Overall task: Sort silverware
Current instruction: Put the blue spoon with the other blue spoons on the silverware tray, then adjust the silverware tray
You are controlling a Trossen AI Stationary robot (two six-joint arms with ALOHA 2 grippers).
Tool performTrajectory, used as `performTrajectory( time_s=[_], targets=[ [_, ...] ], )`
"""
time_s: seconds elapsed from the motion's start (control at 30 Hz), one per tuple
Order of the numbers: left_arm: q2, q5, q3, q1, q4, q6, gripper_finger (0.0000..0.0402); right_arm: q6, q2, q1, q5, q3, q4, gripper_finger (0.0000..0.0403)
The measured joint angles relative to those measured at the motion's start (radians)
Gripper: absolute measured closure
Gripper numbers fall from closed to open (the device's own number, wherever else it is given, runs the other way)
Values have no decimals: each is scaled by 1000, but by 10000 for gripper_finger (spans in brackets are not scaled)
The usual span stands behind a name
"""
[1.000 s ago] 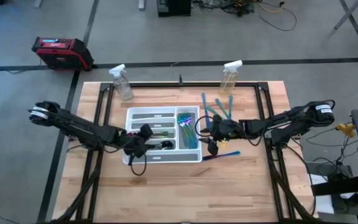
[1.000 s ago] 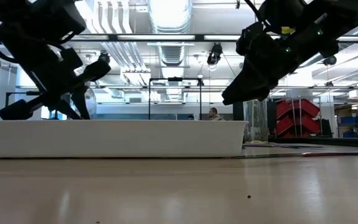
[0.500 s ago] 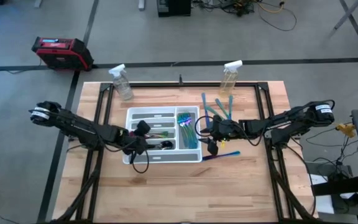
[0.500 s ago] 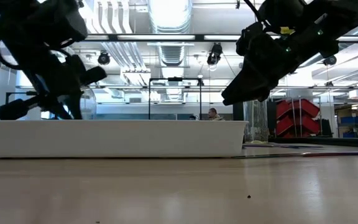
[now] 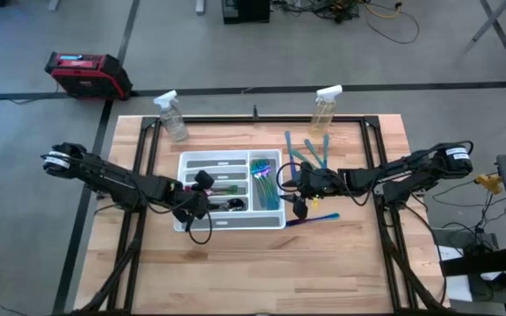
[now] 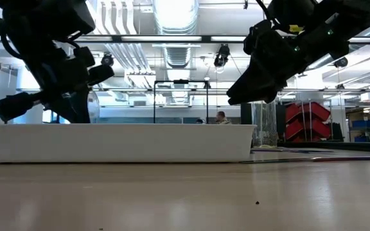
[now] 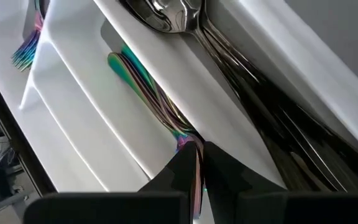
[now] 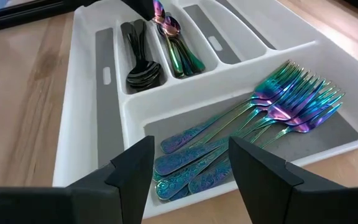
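Note:
A white cutlery tray (image 5: 231, 226) sits mid-table and holds iridescent forks (image 8: 272, 112), iridescent spoons (image 8: 180, 57) and dark spoons (image 8: 140, 70), each in its own compartment. My left gripper (image 7: 194, 163) hovers over the tray's spoon compartment, shut on one iridescent spoon (image 7: 146, 87). My right gripper (image 8: 188, 168) is open by the tray's right edge, beside the fork compartment, touching nothing. Loose teal utensils (image 5: 306, 151) and one blue-magenta piece (image 5: 321, 218) lie flat on the table to the right of the tray. My left gripper pinches the iridescent spoon near its bowl end (image 7: 190, 144) between the two fingertips, coming down at a slant from above. The fingers lie roughly along the handle. The spoon is tilted, its handle end (image 7: 118, 62) down in the compartment with the other iridescent spoons.
Two clear spray bottles (image 5: 172, 116) (image 5: 325, 110) stand near the table's far edge. Dark frame rails run along both sides of the wooden table. Bare wood lies in front of the tray toward the near edge. A red case (image 5: 86, 75) sits on the floor beyond.
My left gripper has shifted slightly above the spoon compartment while staying shut on the spoon; the tray and the loose utensils have kept their places.

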Motion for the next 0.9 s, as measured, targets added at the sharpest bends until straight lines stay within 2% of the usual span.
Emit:
performTrajectory(
  time_s=[0.27, 0.43, 0.63, 0.9],
  targets=[
    [0, 18, -20, 11, -6, -52, 381, 2, 0, 0, -2, 0, 0, 208],
    [-2, 30, -20, 27, 0, -95, 345, 2, 0, 0, -2, 0, 0, 208],
    [-1, -34, -16, 27, -10, -97, 297, 2, 0, 0, -2, 0, 0, 208],
    [-10, -77, 18, 26, -43, -137, 270, 27, 0, 0, -26, 0, -2, 207]
  ],
)
